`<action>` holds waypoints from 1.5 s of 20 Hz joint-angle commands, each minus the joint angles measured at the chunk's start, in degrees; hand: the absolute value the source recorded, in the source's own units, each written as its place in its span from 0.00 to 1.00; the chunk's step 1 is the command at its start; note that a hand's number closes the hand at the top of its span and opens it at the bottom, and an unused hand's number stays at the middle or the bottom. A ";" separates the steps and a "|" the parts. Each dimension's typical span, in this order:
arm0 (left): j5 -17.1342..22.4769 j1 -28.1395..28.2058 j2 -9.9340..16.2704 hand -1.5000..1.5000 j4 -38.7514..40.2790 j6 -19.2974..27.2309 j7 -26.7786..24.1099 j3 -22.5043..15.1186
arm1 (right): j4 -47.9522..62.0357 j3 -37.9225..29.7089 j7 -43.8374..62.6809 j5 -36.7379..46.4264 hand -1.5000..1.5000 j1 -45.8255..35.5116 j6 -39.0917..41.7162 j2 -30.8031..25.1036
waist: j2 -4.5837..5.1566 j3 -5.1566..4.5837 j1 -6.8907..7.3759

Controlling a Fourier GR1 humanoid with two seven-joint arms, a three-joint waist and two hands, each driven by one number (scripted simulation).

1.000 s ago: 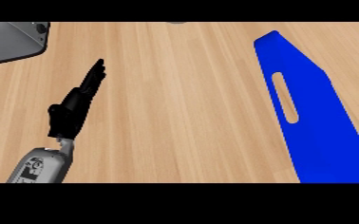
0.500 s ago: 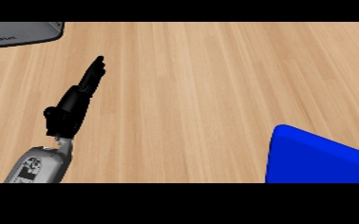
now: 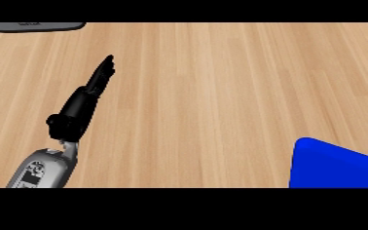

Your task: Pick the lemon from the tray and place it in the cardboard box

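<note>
We see the left hand (image 3: 81, 108) at the left side of the head view, above the wooden counter (image 3: 208, 92). Its fingers are straight and held close together, pointing up and a little to the right — the hand is narrow and it holds nothing. The grey forearm (image 3: 42, 168) comes in from the lower left corner. The right hand does not show in this view.

At the lower right corner we see one corner of the blue tray (image 3: 327, 165), well apart from the hand. The lemon and the cardboard box we cannot see here. At the top left edge there is a part of a grey object (image 3: 39, 26) — what it is we cannot tell.
</note>
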 commanded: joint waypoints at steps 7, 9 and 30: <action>-0.08 -1.32 -0.91 0.50 -1.35 -2.09 -0.39 -2.79 | -4.53 -15.89 13.79 17.18 1.00 -2.25 8.68 -7.20 | 0.73 0.48 5.74; -0.34 -1.80 -0.93 0.50 -1.53 -2.32 -0.44 -3.18 | -5.85 -18.94 13.79 21.07 1.00 -2.87 10.42 -7.38 | 0.66 0.66 6.62; -0.02 -5.11 -3.98 0.50 -1.75 -6.60 0.52 -9.23 | -34.63 -40.99 13.81 51.71 0.00 -22.13 14.46 -14.33 | -0.28 1.68 17.00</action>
